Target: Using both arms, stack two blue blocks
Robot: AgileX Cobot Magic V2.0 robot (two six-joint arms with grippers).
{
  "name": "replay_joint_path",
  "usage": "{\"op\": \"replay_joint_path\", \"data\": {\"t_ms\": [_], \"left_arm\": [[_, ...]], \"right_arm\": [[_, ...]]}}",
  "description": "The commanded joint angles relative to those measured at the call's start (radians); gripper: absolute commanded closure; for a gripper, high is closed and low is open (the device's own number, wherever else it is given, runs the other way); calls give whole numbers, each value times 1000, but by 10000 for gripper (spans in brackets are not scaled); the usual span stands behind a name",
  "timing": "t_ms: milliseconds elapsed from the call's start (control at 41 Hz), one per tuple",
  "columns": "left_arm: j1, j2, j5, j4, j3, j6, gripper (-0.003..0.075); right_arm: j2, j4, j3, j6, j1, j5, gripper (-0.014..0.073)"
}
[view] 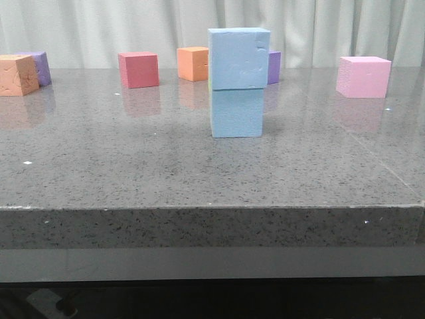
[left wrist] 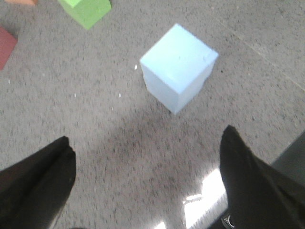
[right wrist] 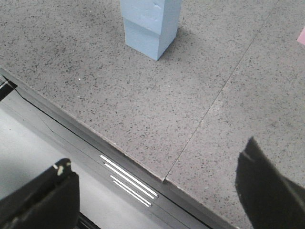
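Observation:
Two pale blue blocks stand stacked at the table's middle: the upper blue block [view: 239, 58] rests on the lower blue block [view: 237, 113], turned slightly on it. The left wrist view shows the stack from above [left wrist: 178, 67]. The right wrist view shows its lower part [right wrist: 150, 24]. My left gripper [left wrist: 145, 140] is open and empty, hovering over bare table short of the stack. My right gripper [right wrist: 157, 164] is open and empty over the table's front edge. Neither gripper shows in the front view.
Other cubes stand along the back: orange [view: 18, 75], purple [view: 38, 66], red [view: 139, 70], orange [view: 193, 64], purple [view: 273, 66] behind the stack, pink [view: 363, 76]. A green cube [left wrist: 86, 10] lies beyond the stack. The table's front edge [right wrist: 138, 164] runs under my right gripper.

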Motion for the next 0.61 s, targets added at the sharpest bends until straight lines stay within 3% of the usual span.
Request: {"op": "replay_joint_path", "data": {"t_ms": [0, 292, 585], "left_arm": [[-1, -121, -38, 0, 67, -21, 121], [-1, -411, -208, 6, 456, -40, 121], [-1, -695, -301, 24, 782, -162, 121]], "right_arm": [[-4, -1, -21, -10, -6, -60, -70], [-4, -1, -21, -10, -6, -60, -70], [-4, -1, -21, -10, -6, -60, -70]]}}
